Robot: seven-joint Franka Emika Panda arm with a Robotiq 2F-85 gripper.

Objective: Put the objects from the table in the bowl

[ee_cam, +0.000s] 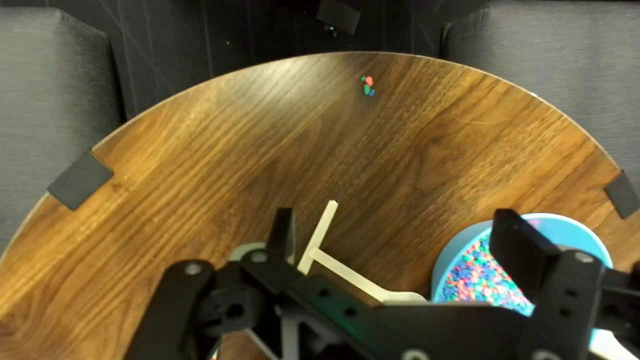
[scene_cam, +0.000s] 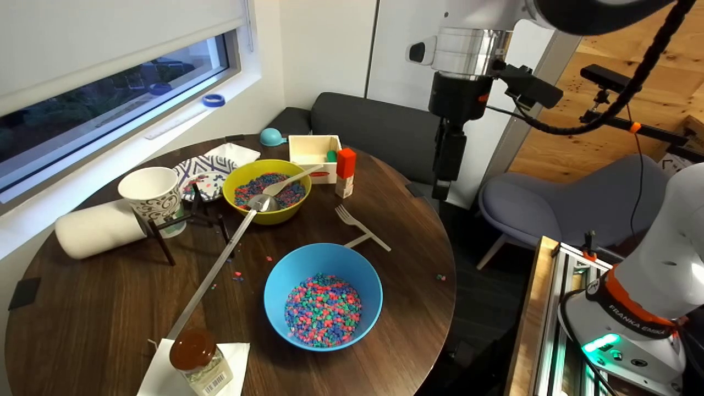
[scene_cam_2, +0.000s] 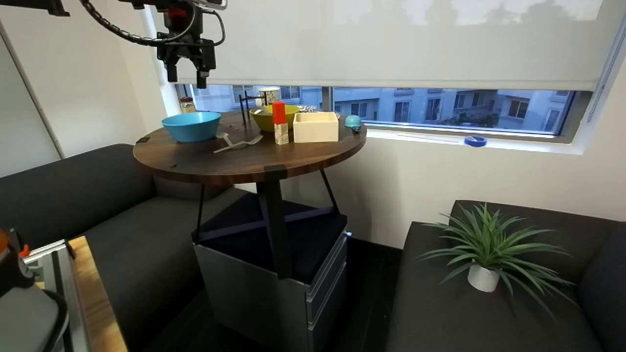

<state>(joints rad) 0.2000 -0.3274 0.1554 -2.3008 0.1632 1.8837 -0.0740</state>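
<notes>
A blue bowl (scene_cam: 324, 257) full of small coloured bits stands on the round wooden table (scene_cam: 407, 324). It also shows in the wrist view (ee_cam: 450, 257), partly behind a finger. A yellow bowl (scene_cam: 269, 218) with similar bits holds a light spoon (scene_cam: 291, 180) and a long-handled metal ladle (scene_cam: 214, 269). A pale fork (scene_cam: 363, 228) lies across the handle of a second pale utensil (scene_cam: 357, 241); both also show in the wrist view (ee_cam: 320, 232). Loose bits (ee_cam: 368, 86) lie near the table edge. My gripper (ee_cam: 395, 215) is open and empty, high above the table, as an exterior view (scene_cam_2: 187, 80) shows.
A cream box (scene_cam_2: 316, 128), a red-topped block (scene_cam: 345, 171), a turquoise scoop (scene_cam: 271, 137), a paper cup (scene_cam: 149, 192), a white roll (scene_cam: 102, 228), a black stand (scene_cam: 162, 242) and a brown-lidded jar (scene_cam: 201, 363) stand or lie on the table. A window and wall border its far side.
</notes>
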